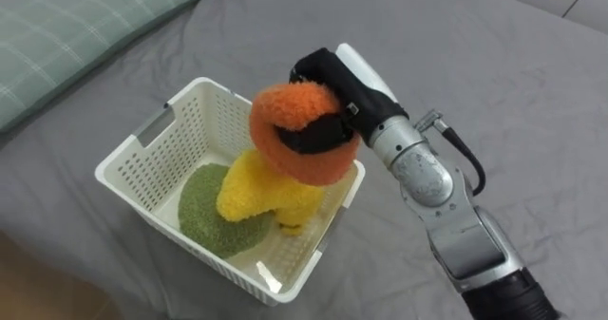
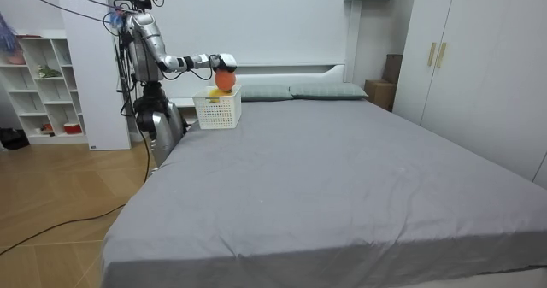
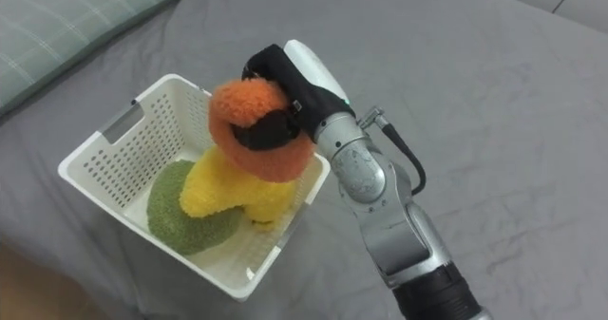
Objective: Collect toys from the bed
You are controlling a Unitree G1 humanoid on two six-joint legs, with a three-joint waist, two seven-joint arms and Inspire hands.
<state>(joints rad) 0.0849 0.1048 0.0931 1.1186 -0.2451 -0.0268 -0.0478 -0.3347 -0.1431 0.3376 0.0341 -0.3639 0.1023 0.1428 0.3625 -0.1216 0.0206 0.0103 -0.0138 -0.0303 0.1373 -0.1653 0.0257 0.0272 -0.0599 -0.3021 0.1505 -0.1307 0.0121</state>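
Observation:
An orange plush toy hangs over the white basket. My right hand is shut on it, dark fingers curled over the top and front. A separate yellow plush toy lies in the basket, next to a green plush toy lying on the basket floor. In the room view I stand at the bed's corner, right arm stretched over the basket with the toy above it.
The basket stands on the grey bedsheet near the bed's edge. A green checked pillow lies at the upper left. In the room view, white shelves stand behind me and wardrobes on the room view's right.

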